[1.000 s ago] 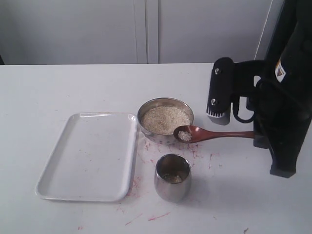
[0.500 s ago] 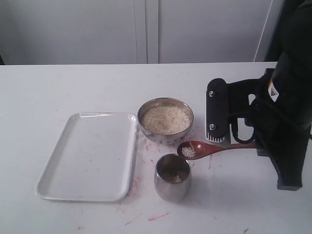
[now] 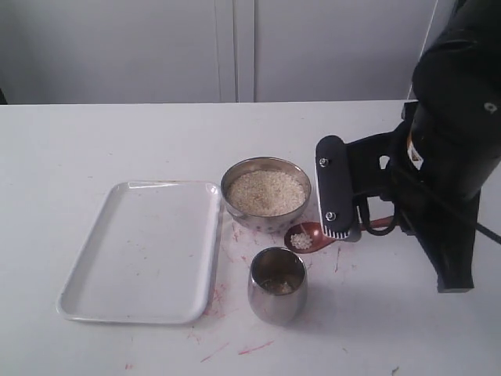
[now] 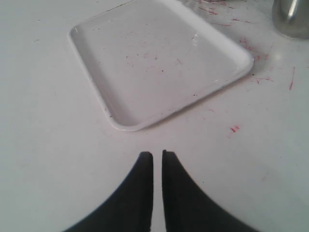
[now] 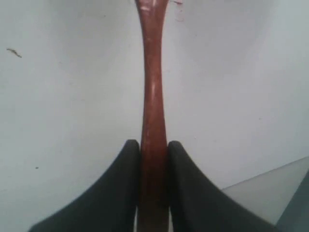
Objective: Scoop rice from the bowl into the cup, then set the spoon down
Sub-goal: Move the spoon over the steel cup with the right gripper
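The steel bowl (image 3: 265, 171) holds a flat mass of rice (image 3: 264, 193). In front of it stands the steel cup (image 3: 277, 287), a few grains showing at its bottom. My right gripper (image 5: 153, 144) is shut on the handle of the wooden spoon (image 5: 152, 92). The spoon's scoop (image 3: 302, 236) carries a small heap of rice and hovers between bowl and cup, just right of the cup's rim. My left gripper (image 4: 157, 154) is slightly open and empty, low over the table near the tray; the exterior view does not show it.
A white tray (image 3: 141, 251) lies left of bowl and cup, its bare floor (image 4: 159, 63) flecked with faint dark marks. Red streaks stain the table around the cup (image 4: 291, 19). The bulky right arm (image 3: 446, 149) overhangs the table's right side.
The right arm turned a little, carrying the loaded spoon off the bowl's front rim to a spot beside the cup's rim. Bowl, cup and tray stayed put.
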Available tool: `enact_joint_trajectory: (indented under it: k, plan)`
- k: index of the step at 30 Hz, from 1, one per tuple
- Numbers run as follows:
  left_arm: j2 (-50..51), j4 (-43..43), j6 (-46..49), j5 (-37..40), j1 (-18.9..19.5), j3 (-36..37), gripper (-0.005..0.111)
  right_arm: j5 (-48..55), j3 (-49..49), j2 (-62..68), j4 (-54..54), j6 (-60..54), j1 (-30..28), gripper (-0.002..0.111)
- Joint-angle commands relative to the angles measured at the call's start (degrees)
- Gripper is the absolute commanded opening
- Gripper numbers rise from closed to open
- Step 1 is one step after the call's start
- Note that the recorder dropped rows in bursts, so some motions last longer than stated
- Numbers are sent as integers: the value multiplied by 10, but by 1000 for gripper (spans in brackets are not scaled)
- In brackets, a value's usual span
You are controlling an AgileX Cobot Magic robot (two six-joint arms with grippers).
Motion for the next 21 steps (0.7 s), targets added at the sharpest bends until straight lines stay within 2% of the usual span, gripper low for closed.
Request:
enact_joint_trajectory:
  k: [1,21]
  plan:
    - [-2,-7,-2,2,-4,3,14,-8,1,4,-52,-5,22,0]
    - [-2,-7,-2,2,-4,3,14,-36,1,19,-136,-35,67,0]
